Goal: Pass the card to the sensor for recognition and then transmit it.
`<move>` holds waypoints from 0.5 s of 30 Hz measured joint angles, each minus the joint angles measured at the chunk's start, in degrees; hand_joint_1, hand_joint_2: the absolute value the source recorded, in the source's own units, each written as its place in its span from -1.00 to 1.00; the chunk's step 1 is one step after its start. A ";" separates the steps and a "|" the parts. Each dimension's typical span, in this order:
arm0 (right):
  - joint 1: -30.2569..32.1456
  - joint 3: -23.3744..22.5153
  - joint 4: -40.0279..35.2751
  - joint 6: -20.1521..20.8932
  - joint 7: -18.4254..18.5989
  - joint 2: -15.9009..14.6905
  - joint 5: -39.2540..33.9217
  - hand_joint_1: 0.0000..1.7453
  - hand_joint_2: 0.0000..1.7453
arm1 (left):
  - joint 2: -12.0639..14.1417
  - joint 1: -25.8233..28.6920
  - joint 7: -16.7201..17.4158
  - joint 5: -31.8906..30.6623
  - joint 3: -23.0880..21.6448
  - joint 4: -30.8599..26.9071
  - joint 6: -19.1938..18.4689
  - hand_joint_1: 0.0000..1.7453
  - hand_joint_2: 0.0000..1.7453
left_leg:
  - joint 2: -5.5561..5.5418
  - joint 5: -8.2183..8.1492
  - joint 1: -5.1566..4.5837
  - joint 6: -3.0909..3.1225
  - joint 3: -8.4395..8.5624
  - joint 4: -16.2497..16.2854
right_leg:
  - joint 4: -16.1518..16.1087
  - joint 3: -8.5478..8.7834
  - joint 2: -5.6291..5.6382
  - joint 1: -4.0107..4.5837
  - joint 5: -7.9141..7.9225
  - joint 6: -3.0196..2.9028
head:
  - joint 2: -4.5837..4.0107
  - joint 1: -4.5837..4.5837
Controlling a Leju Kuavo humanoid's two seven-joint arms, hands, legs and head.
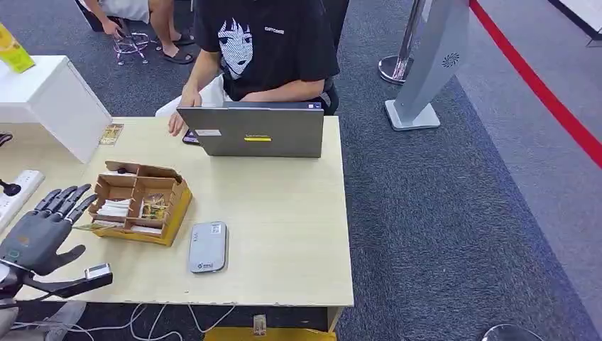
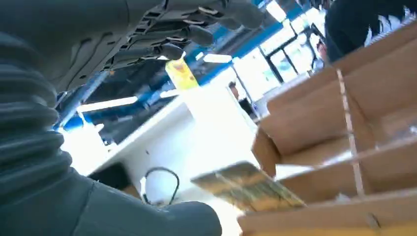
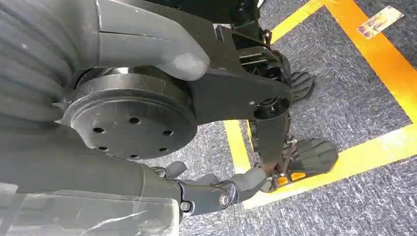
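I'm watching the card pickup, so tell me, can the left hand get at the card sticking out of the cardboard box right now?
Probably yes. The left hand hovers open just beside the cardboard box, and the card juts from the box's near side toward it, with nothing between them.

Evenly and softly lit from overhead in the head view, with faint short shadows under the laptop [image 1: 255, 129] and cardboard box [image 1: 142, 201]. Slightly soft overall, compression smear on carpet [image 1: 454, 213]. Strongly backlit in the left wrist view, ceiling lights [image 2: 105, 104] blown out, near surfaces blurred. Sharp and bright in the right wrist view, mild glare on yellow floor tape [image 3: 388, 64].
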 joint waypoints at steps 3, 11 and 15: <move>-0.12 0.00 0.00 0.00 0.42 0.02 0.46 -1.00 1.00 | -1.10 -1.74 0.00 -1.86 0.04 2.98 1.78 -1.00 1.00 | -0.01 0.01 0.00 0.00 0.01 0.00 | 0.00 0.01 0.00 0.00 0.01 0.01 | 0.00 0.02; -0.55 0.00 0.02 0.00 0.74 0.31 0.87 -1.00 1.00 | -4.70 -6.62 -0.39 -3.15 0.02 13.08 5.58 -1.00 1.00 | -0.01 0.03 -0.01 -0.01 0.00 0.02 | 0.00 0.01 0.00 -0.01 0.06 0.04 | 0.00 0.00; -0.74 0.00 0.02 0.02 1.07 0.44 1.25 -1.00 1.00 | -6.12 -8.32 -0.39 -4.03 0.00 16.44 6.04 -1.00 1.00 | -0.01 0.03 0.00 -0.01 -0.01 0.02 | 0.00 -0.01 0.00 0.00 0.06 0.04 | 0.00 0.00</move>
